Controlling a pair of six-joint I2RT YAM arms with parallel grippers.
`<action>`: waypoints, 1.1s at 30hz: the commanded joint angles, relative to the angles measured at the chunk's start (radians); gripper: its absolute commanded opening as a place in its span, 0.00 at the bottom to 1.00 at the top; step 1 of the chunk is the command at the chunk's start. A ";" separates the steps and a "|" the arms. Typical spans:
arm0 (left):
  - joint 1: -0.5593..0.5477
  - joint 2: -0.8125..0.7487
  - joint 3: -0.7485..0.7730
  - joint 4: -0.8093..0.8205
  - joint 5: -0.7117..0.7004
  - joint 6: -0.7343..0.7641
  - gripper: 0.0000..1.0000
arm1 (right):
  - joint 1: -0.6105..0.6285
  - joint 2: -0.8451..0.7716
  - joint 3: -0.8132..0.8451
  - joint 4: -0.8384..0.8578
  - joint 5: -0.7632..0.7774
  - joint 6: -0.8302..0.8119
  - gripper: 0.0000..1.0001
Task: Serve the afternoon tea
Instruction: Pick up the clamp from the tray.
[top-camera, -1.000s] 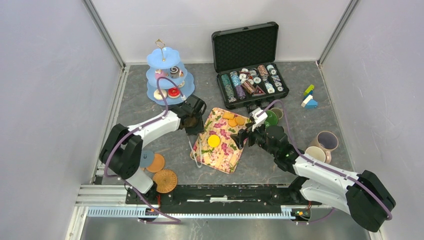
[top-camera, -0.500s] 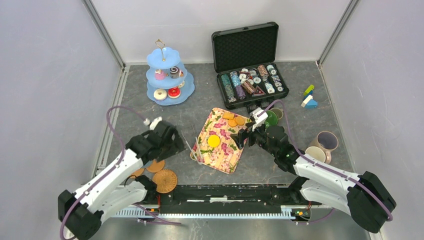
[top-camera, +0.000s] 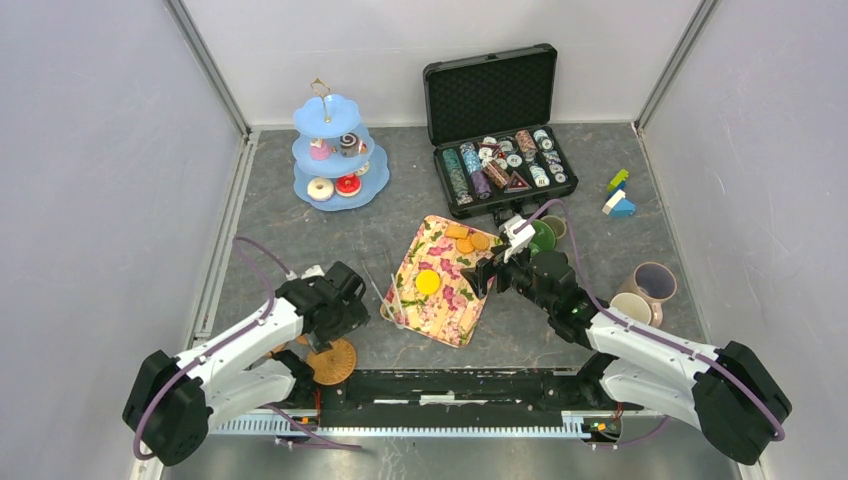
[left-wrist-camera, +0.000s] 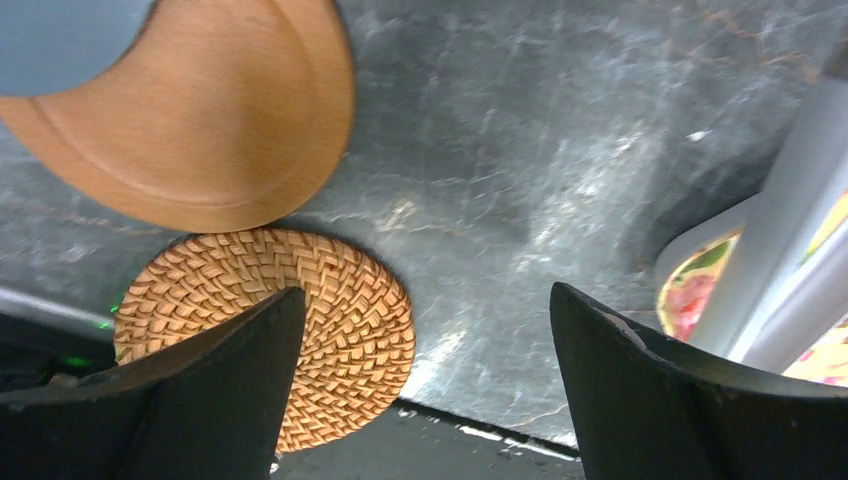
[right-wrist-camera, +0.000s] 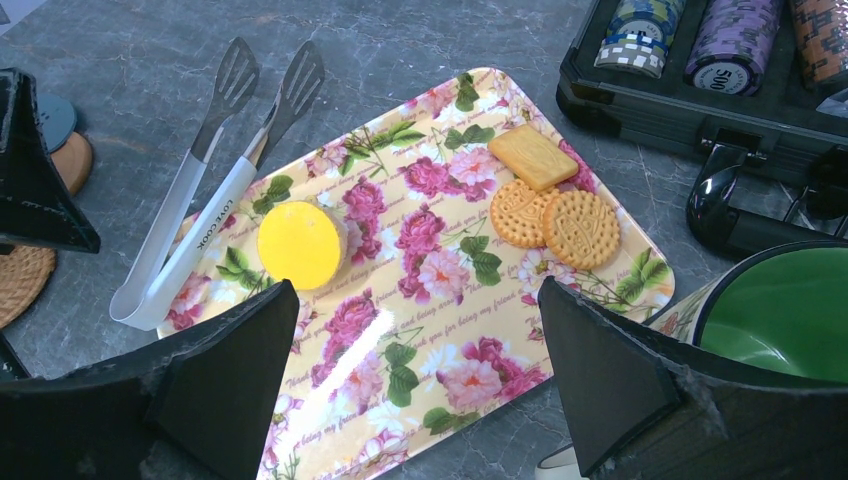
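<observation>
- Grey marbled table (top-camera: 300, 240) is sitting between white walls (top-camera: 100, 150), with both arms reaching in from its near edge.
- Left gripper (left-wrist-camera: 420, 400) is hanging over the edge of a woven coaster at the near left, its jaws standing wide apart and holding nothing.
- The woven coaster (left-wrist-camera: 300, 330) is lying partly under that gripper, close to the table's front edge. A wooden coaster (left-wrist-camera: 200, 110) is lying next to it, partly under a blue-grey disc (left-wrist-camera: 60, 30).
- Right gripper (right-wrist-camera: 420, 400) is hovering over the right side of a floral tray (right-wrist-camera: 440, 340), also spread wide and empty.
- Three biscuits (right-wrist-camera: 520, 212), two round and one rectangular, are lying together at the tray's far end, and a yellow round piece (right-wrist-camera: 300, 243) is sitting near its middle.
- White tongs (right-wrist-camera: 200, 230) are resting across the tray's left edge.
- A green-lined mug (right-wrist-camera: 790, 310) is standing just right of the tray, and a lilac mug (top-camera: 655, 280) is standing farther right.
- A blue tiered stand (top-camera: 340, 160) at the far left is carrying donuts (top-camera: 320, 188) and a swirl cake (top-camera: 348, 142).
- An open black case (top-camera: 500, 150) of poker chips (top-camera: 460, 175) is lying at the back, with building blocks (top-camera: 618, 195) to its right.
</observation>
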 joint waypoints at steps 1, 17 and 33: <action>-0.004 0.044 -0.044 0.204 -0.014 -0.070 0.96 | -0.001 0.004 0.037 0.026 0.002 -0.006 0.98; -0.003 -0.006 0.104 0.200 -0.176 0.058 0.90 | -0.001 0.014 0.041 0.026 0.002 -0.005 0.98; -0.003 0.306 0.191 0.449 -0.217 0.090 0.68 | -0.001 0.023 0.046 0.017 0.002 -0.007 0.98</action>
